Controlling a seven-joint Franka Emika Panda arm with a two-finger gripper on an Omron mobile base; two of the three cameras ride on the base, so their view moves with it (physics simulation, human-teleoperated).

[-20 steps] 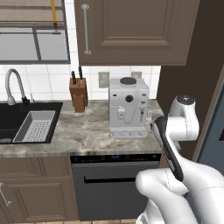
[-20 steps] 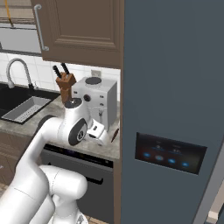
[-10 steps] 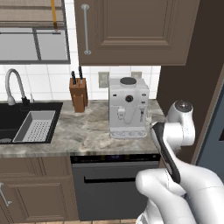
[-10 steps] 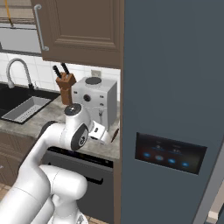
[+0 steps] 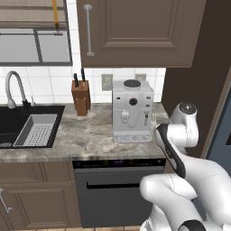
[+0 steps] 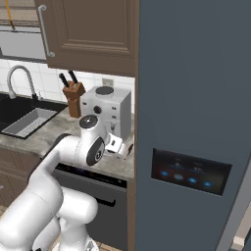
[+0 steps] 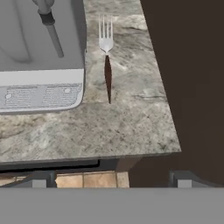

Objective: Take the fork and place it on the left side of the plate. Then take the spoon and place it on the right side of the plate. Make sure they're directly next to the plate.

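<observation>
Fork (image 7: pixel 107 59) lies flat on the marbled grey countertop (image 7: pixel 127 118) in the hand view, silver tines pointing away toward the back wall and its dark handle running straight toward the camera. It sits in the narrow strip of counter between the white coffee machine (image 7: pixel 41 57) on its left and the dark side panel of the tall refrigerator (image 7: pixel 192 78) on its right, just beside the machine's drip tray but apart from it. The handle's end stops well short of the counter's front edge.

The gripper (image 7: pixel 111 186) hangs above the front edge of the counter, its two small tips spread as wide as they go, with nothing between them. It is well apart from the fork.

In the left base view the white arm (image 5: pixel 180 135) bends low at the right end of the counter, next to the coffee machine (image 5: pixel 132 110). A wooden knife block (image 5: pixel 81 97) stands further left against the tiled wall, and beyond it a black sink (image 5: pixel 13 124) with a grey rack (image 5: pixel 36 131) and a curved faucet (image 5: pixel 13 88). A dishwasher (image 5: pixel 118 189) sits below the counter. In the right base view the hand (image 6: pixel 115 144) points down beside the refrigerator (image 6: pixel 196 122).
</observation>
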